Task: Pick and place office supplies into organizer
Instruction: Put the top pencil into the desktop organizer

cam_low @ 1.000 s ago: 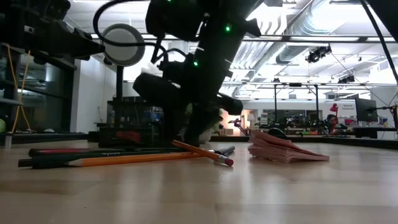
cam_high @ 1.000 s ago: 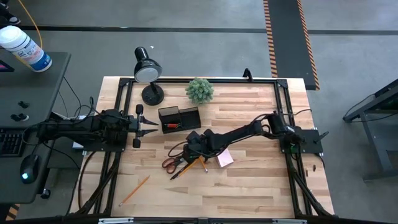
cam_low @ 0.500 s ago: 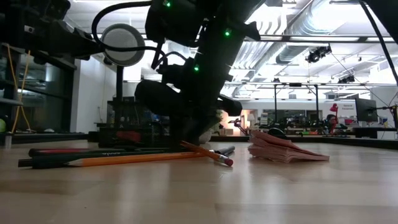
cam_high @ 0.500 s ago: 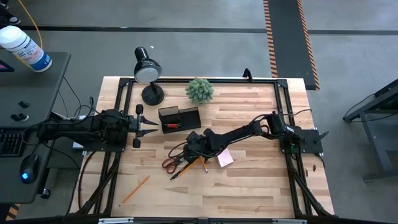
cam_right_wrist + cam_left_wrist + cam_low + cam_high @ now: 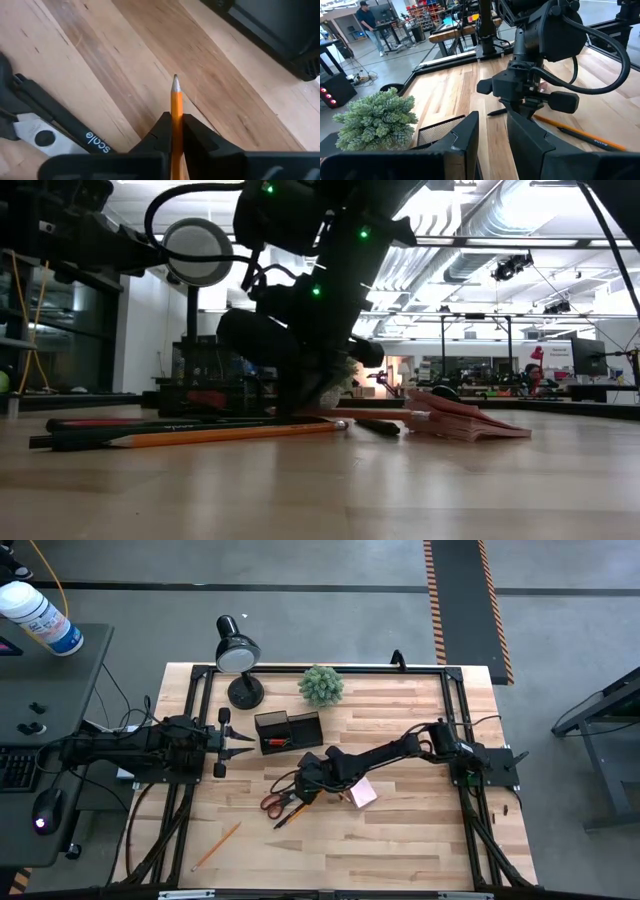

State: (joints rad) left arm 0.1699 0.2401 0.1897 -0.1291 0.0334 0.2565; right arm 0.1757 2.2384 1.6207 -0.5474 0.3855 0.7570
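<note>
Right gripper [image 5: 175,131], jaws clamped on an orange pencil [image 5: 176,107], sits low over the middle of the wooden table [image 5: 420,840]. In the right wrist view the pencil's long axis runs straight out between the fingers, its sharpened tip pointing ahead toward the dark organizer [image 5: 288,730]. That black divided tray lies ahead of the gripper and just beyond it, between the two arms, so the coming move is judged to be a lift and a short carry forward along the pencil's own axis. Of the two arms the right is the nearer to the remaining supplies: orange-handled scissors [image 5: 272,804] and a black pen [image 5: 75,131] lie just beside the gripper, a pale pink notepad [image 5: 362,793] close behind it, and a second pencil [image 5: 216,845] well apart toward the table's near edge. Left gripper [image 5: 240,739], fingers apart and empty, waits level just beside the organizer. Hidden: the pencil's rear end, covered by the right arm from above; the organizer's compartments are too dark to read.
</note>
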